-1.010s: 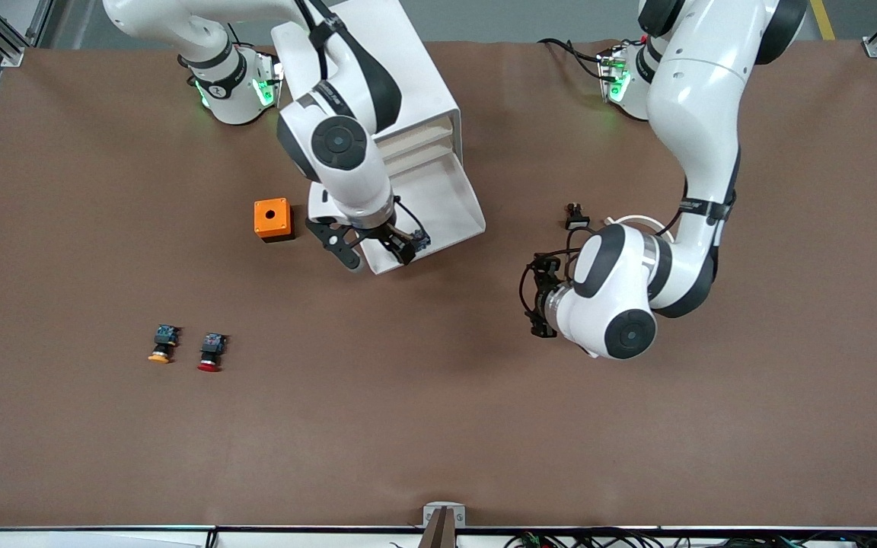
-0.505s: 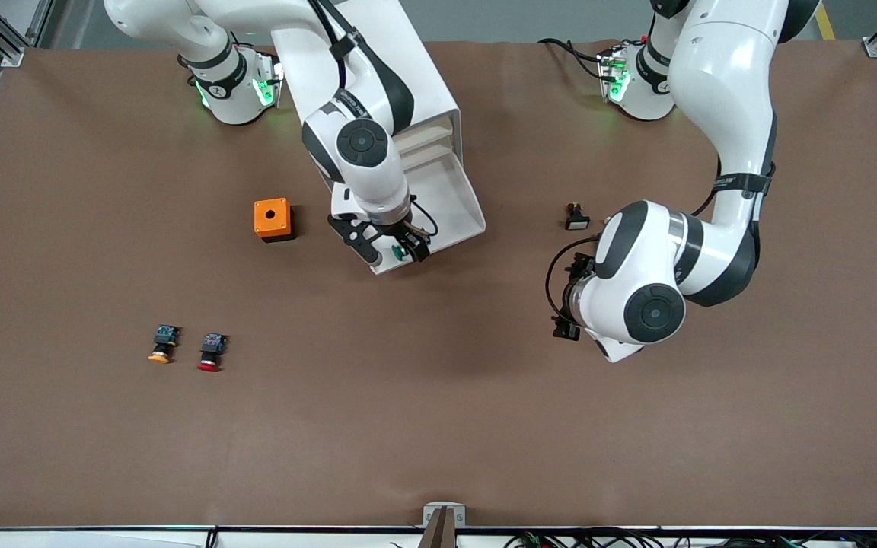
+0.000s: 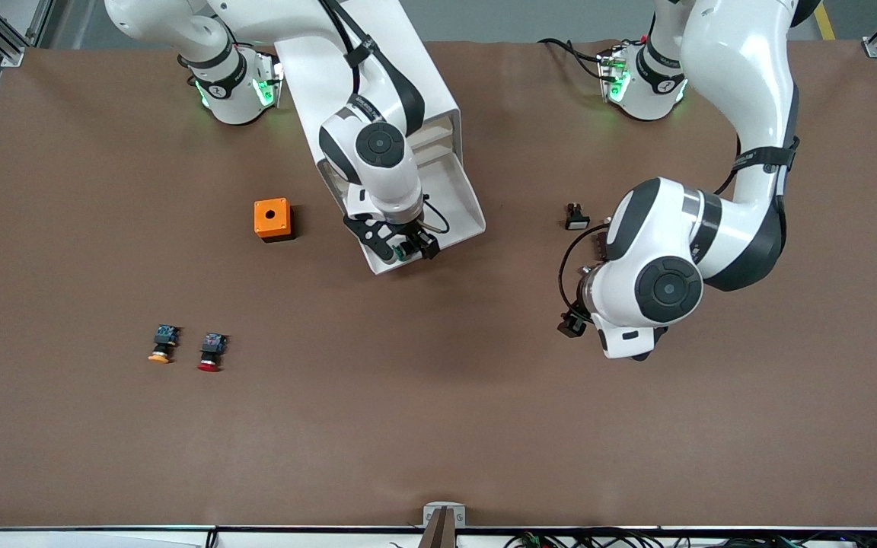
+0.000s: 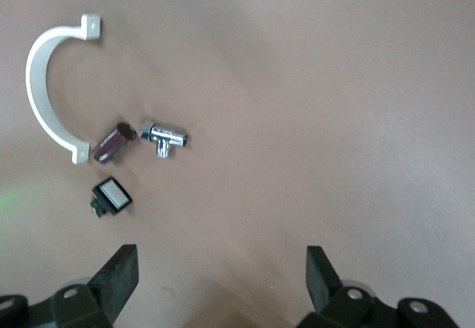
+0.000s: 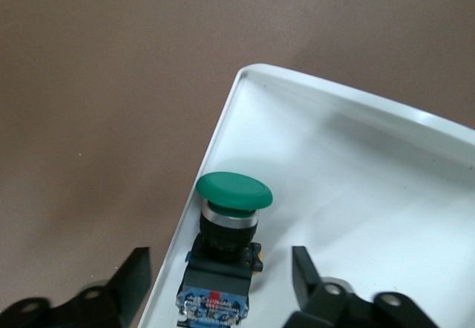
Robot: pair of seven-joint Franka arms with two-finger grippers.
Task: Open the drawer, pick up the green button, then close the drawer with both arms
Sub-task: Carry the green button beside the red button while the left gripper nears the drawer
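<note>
The surface (image 3: 438, 426) is a matte brown sheet, smooth with faint creases.

Toward the right arm's end, 2 small push buttons lie side by side on it: an orange-capped one (image 3: 162, 344) and a red-capped one (image 3: 212, 352), both with black bodies and bluish backs. Farther from the front camera sits a boxy orange plastic block (image 3: 272, 219) with 1 round hole in its top.

Next comes the white cabinet (image 3: 377, 84), hard glossy plastic, with the drawer (image 3: 450, 202) pulled out: a shallow white tray with rounded corners and a thin raised rim. The right hand (image 3: 401, 246) hangs over the drawer's corner nearest the front camera, black fingers spread apart and gripping nothing. The button (image 5: 227, 248) lies in that corner against the rim, between the open fingers: smooth green mushroom cap, silver ring, black body, bluish rear with a tiny red label I can't read.

Toward the left arm's end, the left hand (image 4: 223, 283) hovers over bare surface, fingers wide apart, empty. Near it on the surface: a white plastic half-round clamp (image 4: 46, 83), a dark reddish cylinder (image 4: 111, 142), a shiny chrome fitting (image 4: 165, 138), and a small black square part with a white face (image 4: 111, 197).
</note>
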